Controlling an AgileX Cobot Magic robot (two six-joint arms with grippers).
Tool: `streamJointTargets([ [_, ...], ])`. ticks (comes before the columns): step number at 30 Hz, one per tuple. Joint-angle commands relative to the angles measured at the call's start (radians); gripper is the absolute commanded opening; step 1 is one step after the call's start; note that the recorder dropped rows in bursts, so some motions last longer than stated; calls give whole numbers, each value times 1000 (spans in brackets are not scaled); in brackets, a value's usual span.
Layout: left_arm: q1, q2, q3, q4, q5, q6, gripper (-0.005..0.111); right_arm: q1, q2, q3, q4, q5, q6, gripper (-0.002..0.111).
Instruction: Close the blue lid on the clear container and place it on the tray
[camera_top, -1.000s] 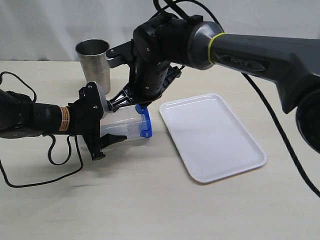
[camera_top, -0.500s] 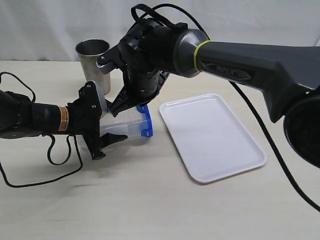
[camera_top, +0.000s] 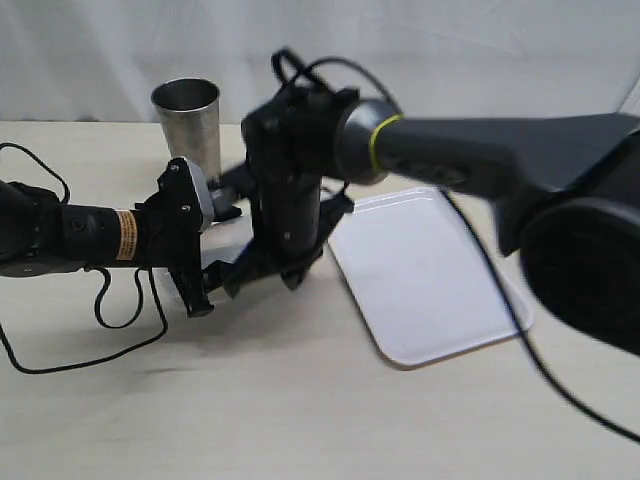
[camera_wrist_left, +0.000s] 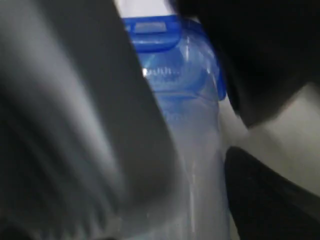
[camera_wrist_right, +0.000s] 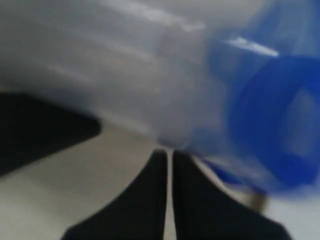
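Note:
The clear container (camera_top: 228, 240) lies on its side above the table, with my left gripper (camera_top: 212, 256) shut on its body. In the left wrist view the container (camera_wrist_left: 195, 165) runs between the two jaws, and the blue lid (camera_wrist_left: 165, 45) sits on its far end. My right gripper (camera_top: 245, 275) is shut, low in front of the container, and the right arm hides the lid in the exterior view. In the right wrist view the shut fingertips (camera_wrist_right: 170, 162) sit right against the container's (camera_wrist_right: 125, 70) side near the blue lid (camera_wrist_right: 275, 125). The white tray (camera_top: 440, 290) lies to the right.
A grey metal tumbler (camera_top: 188, 125) stands behind the left gripper. A black cable (camera_top: 100, 330) loops on the table at the left. The right arm (camera_top: 480, 150) stretches across above the tray.
My right gripper has swung from above the container down to its near side, still shut, and the arm now covers the lid in the exterior view. The left gripper and container have hardly moved.

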Motion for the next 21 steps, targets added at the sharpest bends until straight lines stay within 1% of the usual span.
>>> streamJointTargets([
  [1,-24,-1,-1,49,-52,0,0,21,53,25,52,10,-27,5],
  [3,-24,-1,-1,51,-58,-9,0,21,15,23,48,-13,-27,5],
  [5,-24,-1,-1,42,-56,-11,0,15,-39,23,72,-2,-71,4],
  [9,-22,-1,-1,42,-42,-11,0,-45,-190,23,260,22,-199,4],
  [10,-22,-1,-1,42,-42,-11,0,-60,-231,23,263,11,-199,4],
  [14,-22,-1,-1,42,-41,-7,0,-120,-358,25,144,-23,-110,4],
  [18,-20,-1,-1,15,-38,1,0,-160,-407,61,183,19,-156,4],
  [21,-13,-1,-1,15,-61,11,0,-168,-447,131,154,-41,-151,4],
])
